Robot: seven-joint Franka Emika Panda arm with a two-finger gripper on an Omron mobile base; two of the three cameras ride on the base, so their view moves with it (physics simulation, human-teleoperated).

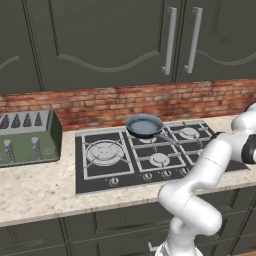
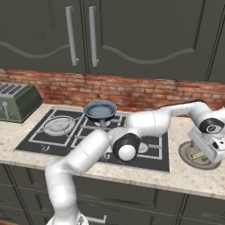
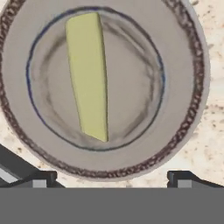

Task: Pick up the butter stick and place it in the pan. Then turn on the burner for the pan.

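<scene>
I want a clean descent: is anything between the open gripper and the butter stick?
Nothing: in the hand view the butter stick lies bare on its plate.

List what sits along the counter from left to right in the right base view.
toaster → wide burner → pan → plate holding the butter stick, with the open gripper over it.
</scene>
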